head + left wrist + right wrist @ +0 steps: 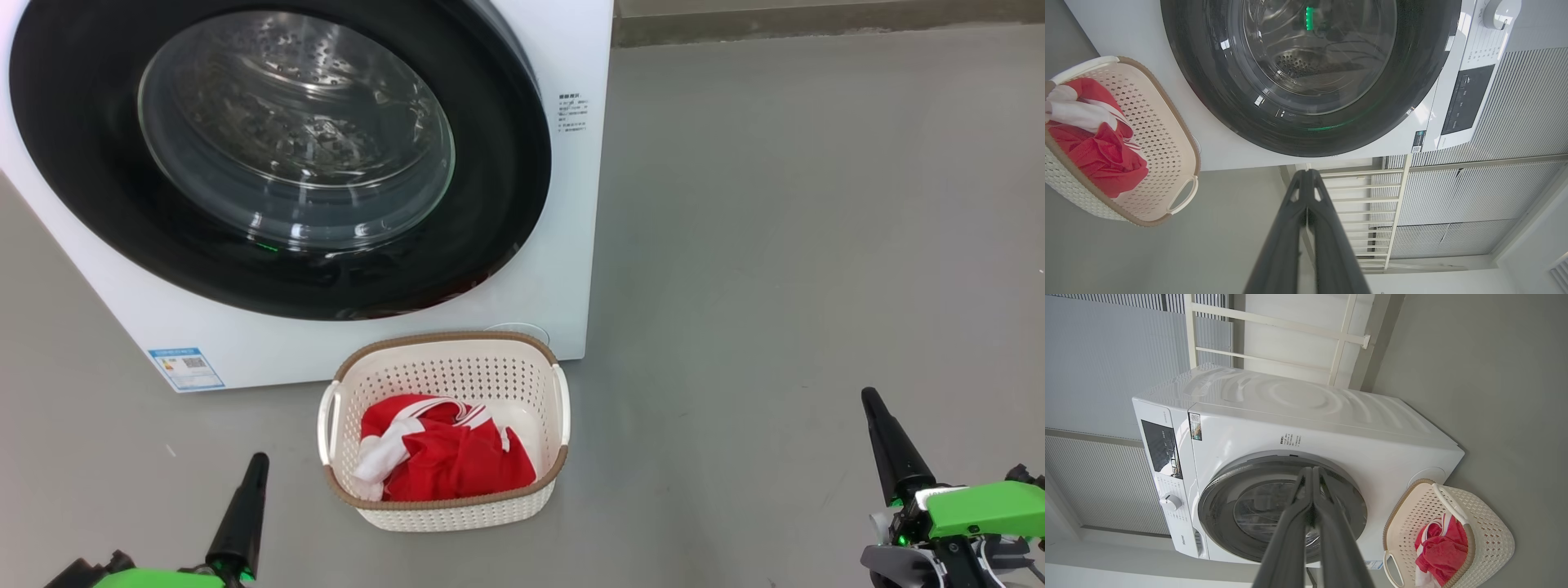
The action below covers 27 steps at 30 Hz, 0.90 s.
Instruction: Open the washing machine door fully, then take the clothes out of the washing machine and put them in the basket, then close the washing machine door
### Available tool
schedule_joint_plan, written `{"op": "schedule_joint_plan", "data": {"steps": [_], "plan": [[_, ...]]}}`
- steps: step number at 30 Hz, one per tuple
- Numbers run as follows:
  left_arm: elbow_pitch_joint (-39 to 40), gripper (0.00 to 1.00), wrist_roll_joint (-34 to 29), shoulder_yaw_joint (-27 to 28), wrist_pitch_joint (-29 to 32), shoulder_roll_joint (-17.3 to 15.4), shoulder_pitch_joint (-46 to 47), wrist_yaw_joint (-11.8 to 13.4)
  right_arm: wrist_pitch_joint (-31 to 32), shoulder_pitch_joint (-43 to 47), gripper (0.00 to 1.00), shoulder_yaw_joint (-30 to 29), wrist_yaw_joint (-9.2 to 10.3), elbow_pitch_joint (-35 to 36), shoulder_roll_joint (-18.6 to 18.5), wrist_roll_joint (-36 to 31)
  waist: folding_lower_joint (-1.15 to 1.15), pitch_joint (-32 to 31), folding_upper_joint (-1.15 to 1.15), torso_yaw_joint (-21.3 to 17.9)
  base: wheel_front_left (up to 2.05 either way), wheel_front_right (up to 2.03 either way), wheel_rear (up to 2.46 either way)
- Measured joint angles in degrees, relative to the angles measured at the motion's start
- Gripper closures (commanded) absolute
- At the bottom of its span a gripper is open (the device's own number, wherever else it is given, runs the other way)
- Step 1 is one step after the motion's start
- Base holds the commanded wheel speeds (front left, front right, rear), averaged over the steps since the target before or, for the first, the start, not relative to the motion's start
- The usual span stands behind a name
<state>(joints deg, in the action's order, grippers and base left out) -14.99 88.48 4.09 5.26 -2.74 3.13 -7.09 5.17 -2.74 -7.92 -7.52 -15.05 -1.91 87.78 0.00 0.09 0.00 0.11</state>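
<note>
Clothes (445, 461) in basket (457, 371), door (282, 155) closed; L pincer (255, 469), R pincer (873, 404) closed.

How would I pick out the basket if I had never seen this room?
Find the big white washing machine with its round black door. On the grey floor just before it sits the basket: cream, perforated, brown-rimmed, the one thing holding red clothes.

Laundry corner: washing machine (563, 269), grey floor (816, 245)
</note>
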Motion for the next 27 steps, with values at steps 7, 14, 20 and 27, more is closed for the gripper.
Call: {"op": "schedule_joint_plan", "data": {"steps": [7, 14, 20, 27], "plan": [[-0.15, 1.0, 3.3, 0.34, 0.8, 0.36, 0.81, 0.0, 0.98, -0.85, 1.0, 0.05, 0.07, -0.37, -0.1, 4.13, 0.0, 0.09, 0.0, -0.11, 0.0, 0.0, 0.0], [-0.22, 1.0, 3.3, 0.38, 0.79, 0.43, 0.81, 0.0, 0.98, -0.97, 1.0, 0.05, 0.07, -0.38, -0.13, 4.14, 0.0, 0.09, 0.0, -0.11, 0.0, 0.0, 0.0], [-0.22, 1.0, 3.3, 0.38, 0.8, 0.44, 0.81, 0.0, 0.98, -0.97, 1.0, 0.05, 0.07, -0.38, -0.13, 4.14, 0.0, 0.09, 0.0, -0.11, 0.0, 0.0, 0.0], [-0.23, 1.0, 3.3, 0.41, 0.8, 0.45, 0.81, 0.0, 0.98, -0.97, 1.0, 0.05, 0.07, -0.38, -0.13, 4.14, 0.0, 0.09, 0.0, -0.11, 0.0, 0.0, 0.0]]}}
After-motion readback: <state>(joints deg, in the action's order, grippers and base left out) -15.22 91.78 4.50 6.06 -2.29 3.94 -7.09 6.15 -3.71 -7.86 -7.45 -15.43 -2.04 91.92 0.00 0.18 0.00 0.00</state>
